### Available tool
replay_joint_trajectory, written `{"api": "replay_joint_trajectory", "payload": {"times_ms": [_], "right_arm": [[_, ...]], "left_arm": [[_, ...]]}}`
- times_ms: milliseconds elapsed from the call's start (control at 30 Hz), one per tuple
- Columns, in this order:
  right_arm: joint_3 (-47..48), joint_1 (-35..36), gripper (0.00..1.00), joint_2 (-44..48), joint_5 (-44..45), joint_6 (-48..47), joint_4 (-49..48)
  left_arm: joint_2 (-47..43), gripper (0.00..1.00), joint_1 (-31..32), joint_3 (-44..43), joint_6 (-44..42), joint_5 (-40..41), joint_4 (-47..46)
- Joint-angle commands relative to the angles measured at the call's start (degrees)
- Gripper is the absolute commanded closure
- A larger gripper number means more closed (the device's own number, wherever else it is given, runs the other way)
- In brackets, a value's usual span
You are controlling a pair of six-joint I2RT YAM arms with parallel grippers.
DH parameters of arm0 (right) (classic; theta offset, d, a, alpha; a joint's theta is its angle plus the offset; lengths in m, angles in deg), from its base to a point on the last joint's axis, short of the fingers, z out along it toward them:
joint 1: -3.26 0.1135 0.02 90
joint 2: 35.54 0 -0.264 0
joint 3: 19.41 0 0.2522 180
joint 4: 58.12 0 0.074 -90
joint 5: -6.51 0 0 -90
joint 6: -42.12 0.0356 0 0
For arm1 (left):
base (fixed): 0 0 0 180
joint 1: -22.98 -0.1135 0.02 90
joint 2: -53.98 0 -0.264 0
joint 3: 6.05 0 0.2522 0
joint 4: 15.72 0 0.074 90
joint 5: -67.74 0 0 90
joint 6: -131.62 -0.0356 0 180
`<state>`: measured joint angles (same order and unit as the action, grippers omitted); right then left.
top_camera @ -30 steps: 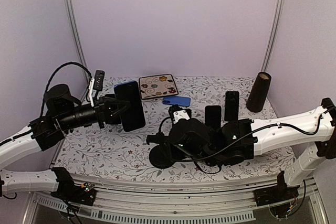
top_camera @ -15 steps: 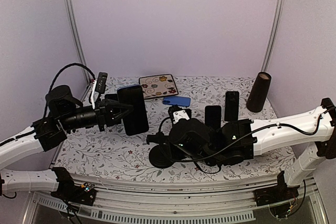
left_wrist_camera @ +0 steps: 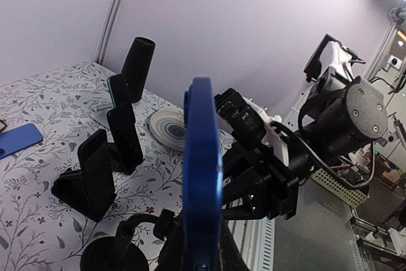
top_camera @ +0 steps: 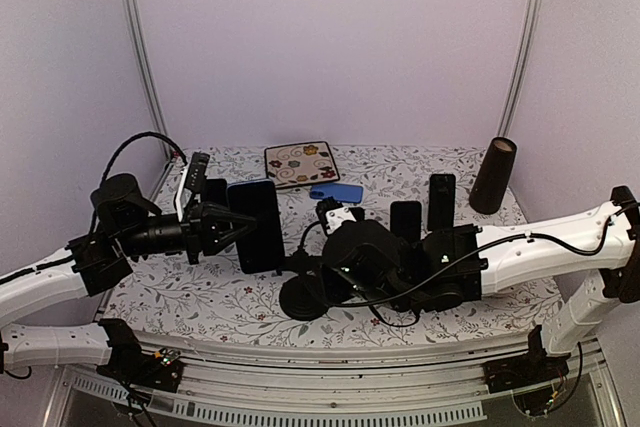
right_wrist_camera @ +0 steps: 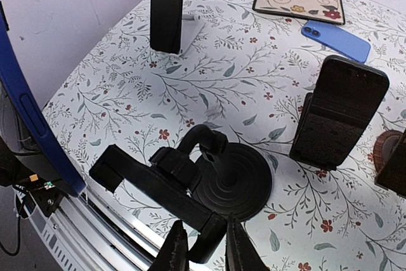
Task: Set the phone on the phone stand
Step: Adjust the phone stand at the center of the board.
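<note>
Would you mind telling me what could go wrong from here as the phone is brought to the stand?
1. The left pincer holds the phone near one edge, so it might twist or slip when pressed into the cradle.
2. The right pincer grips the phone stand by one end of its cradle; a push could swing it or tip the base.
3. The dark phone propped close by could get knocked.

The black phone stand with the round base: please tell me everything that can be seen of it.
The phone stand is black, plastic by its look: a round ridged base flat on the flowered table, a short curved neck, and a long clamp bar across its top. The right tool grips the bar's near end. Its clamp is empty.
</note>
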<state>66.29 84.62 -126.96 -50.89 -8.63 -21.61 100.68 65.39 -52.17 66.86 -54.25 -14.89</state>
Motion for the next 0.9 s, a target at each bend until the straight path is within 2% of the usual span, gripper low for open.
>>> {"api": "replay_joint_trajectory", "payload": {"times_ms": [0,167,500,867], "right_arm": [[-1.7,-0.6,0.98,1.7,-3.4,-4.8,-10.2],[-4.3,-1.9,0.98,2.2,-7.1,-10.5,-16.9],[-3.6,-2.6,0.97,0.6,-11.0,-17.7,-20.3],[-3.8,-2.5,0.77,-0.2,-9.2,-18.0,-17.9]], "left_arm": [[-2.2,1.0,-0.3,0.6,0.0,-0.8,-5.4],[-3.2,1.0,-0.4,0.9,-0.4,-0.3,-5.0],[-3.0,1.0,-0.3,1.1,-0.9,-0.6,-5.3],[-3.0,1.0,-0.4,1.4,-0.7,-0.9,-5.9]]}}
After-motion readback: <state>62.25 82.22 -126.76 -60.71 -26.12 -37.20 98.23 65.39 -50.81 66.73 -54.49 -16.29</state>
